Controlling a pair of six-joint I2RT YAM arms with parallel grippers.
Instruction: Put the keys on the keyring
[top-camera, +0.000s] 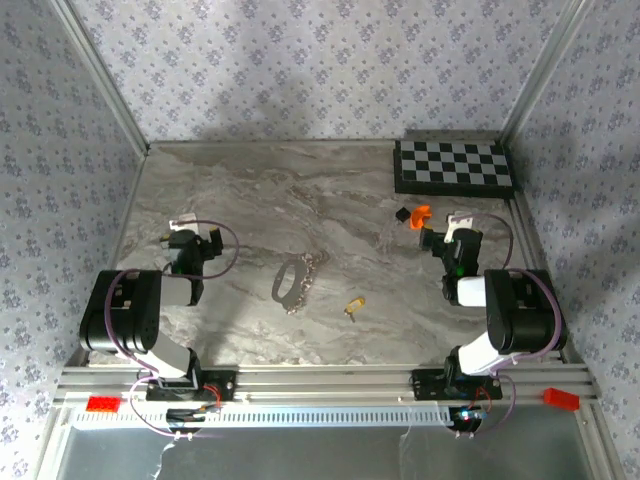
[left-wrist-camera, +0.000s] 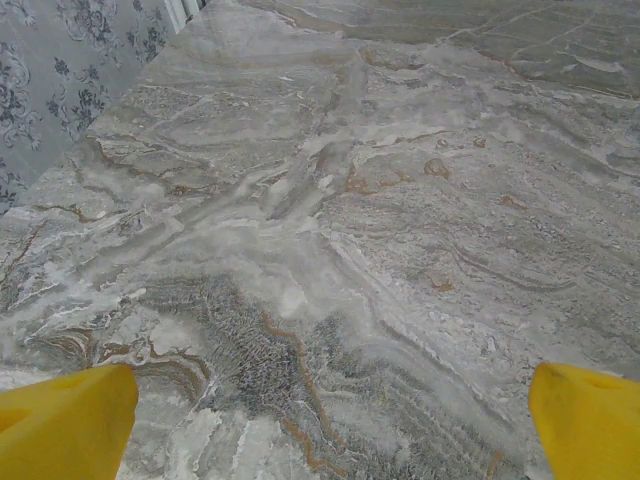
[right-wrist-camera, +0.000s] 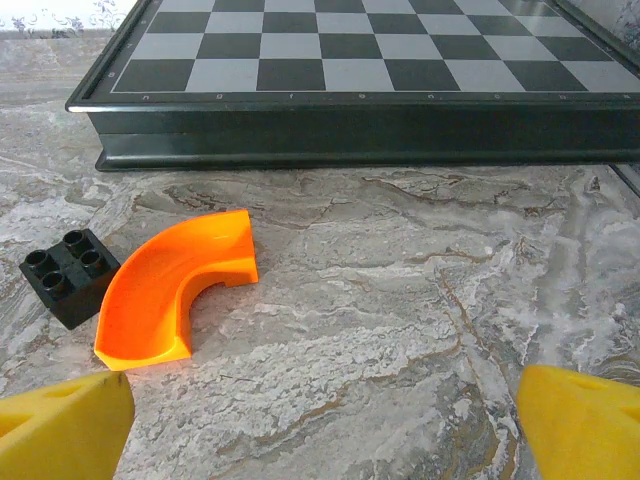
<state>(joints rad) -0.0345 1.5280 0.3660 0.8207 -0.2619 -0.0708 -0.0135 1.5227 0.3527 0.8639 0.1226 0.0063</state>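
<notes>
Lying nearest: the yellow key (top-camera: 354, 306), flat on the table (top-camera: 230, 190), a little right of the middle and touching nothing.
Keyring: the keyring (top-camera: 289, 280) lies flat just left of the key and slightly farther off. Its chain cluster (top-camera: 312, 262) sits at the far right end, and no key looks threaded on it.
Left gripper: the left gripper (top-camera: 190, 240) sits to the left of the ring, well apart from it. In its wrist view the yellow pads (left-wrist-camera: 65, 420) are spread wide with bare marble between them, so it has hold of nothing.
Right gripper: the right gripper (top-camera: 450, 235) is on the right, farther off than the key. It is also spread wide and empty, with its pads (right-wrist-camera: 60, 425) at the frame corners.
Clutter: an orange curved piece (right-wrist-camera: 175, 300) and a black brick (right-wrist-camera: 68, 275) lie just beyond the right gripper and are no part of the job.
Far right corner: a chessboard (top-camera: 453, 167).
Step in hand: by my reading the first reach, with nothing yet picked up.
Doing it well: the left arm is closer to the ring and the right arm to the key. A flat key on marble gives little to pinch, so come down square over the head and close slowly, or tip one edge up first. Grip the ring away from the chain, leaving the split end free for threading.
</notes>
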